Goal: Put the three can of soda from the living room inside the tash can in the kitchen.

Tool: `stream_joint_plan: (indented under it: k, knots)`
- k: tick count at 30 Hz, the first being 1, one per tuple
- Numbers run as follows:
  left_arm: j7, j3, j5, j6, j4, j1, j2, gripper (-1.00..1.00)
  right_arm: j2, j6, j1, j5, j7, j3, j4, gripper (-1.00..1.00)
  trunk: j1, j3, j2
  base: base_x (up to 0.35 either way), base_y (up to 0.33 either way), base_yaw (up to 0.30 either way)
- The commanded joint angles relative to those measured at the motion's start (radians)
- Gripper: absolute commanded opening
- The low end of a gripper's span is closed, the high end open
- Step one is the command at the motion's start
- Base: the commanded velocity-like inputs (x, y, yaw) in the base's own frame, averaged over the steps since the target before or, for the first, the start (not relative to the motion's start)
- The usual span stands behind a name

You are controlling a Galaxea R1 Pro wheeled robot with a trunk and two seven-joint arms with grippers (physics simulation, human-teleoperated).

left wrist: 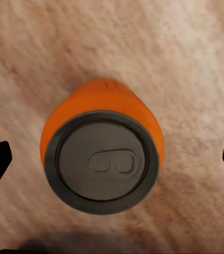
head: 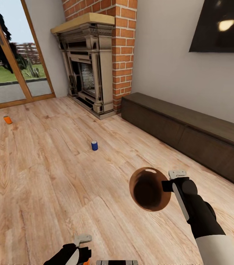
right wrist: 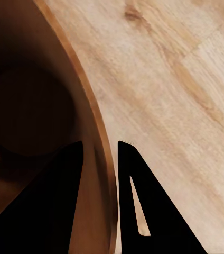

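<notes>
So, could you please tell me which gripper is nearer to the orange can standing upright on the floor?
Left. The left gripper hangs right over that orange can, jaws wide on either side. The right gripper is off to the side, clamped on the bin's rim.

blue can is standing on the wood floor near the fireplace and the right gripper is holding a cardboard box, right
Not quite. The blue can does stand on the wood floor near the fireplace, but the right gripper is clamped on the rim of a round brown bin, not a cardboard box. The head view shows the bin; the right wrist view shows the fingers astride its wall.
</notes>
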Motion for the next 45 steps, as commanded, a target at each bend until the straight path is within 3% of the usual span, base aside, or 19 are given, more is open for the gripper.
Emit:
stream_joint_plan:
  k: [1, 24, 35, 45]
  knots:
    - [0.0, 0.0, 0.0, 0.0, 0.0, 0.0, 0.0, 1.0, 0.0, 0.0, -0.001, -0.008, 0.003, 0.0, -0.001, -1.0, 0.0, -0.004, 0.0, 0.0, 0.0, 0.0]
    - [0.001, 0.0, -0.001, 0.0, -0.002, 0.0, 0.0, 1.0, 0.0, 0.0, -0.001, -0.008, 0.003, 0.001, -0.009, -1.0, 0.001, -0.012, -0.001, 0.0, 0.0, 0.0]
    - [0.001, 0.0, -0.001, 0.0, -0.004, 0.0, 0.0, 1.0, 0.001, 0.0, 0.028, -0.008, 0.003, 0.0, -0.174, -1.0, 0.001, -0.012, -0.001, 0.0, 0.0, 0.0]
    - [0.0, 0.0, -0.001, 0.0, -0.008, 0.0, 0.0, 1.0, 0.001, 0.0, 0.038, -0.008, 0.003, 0.0, -0.212, -1.0, 0.001, -0.012, -0.001, 0.0, 0.0, 0.0]
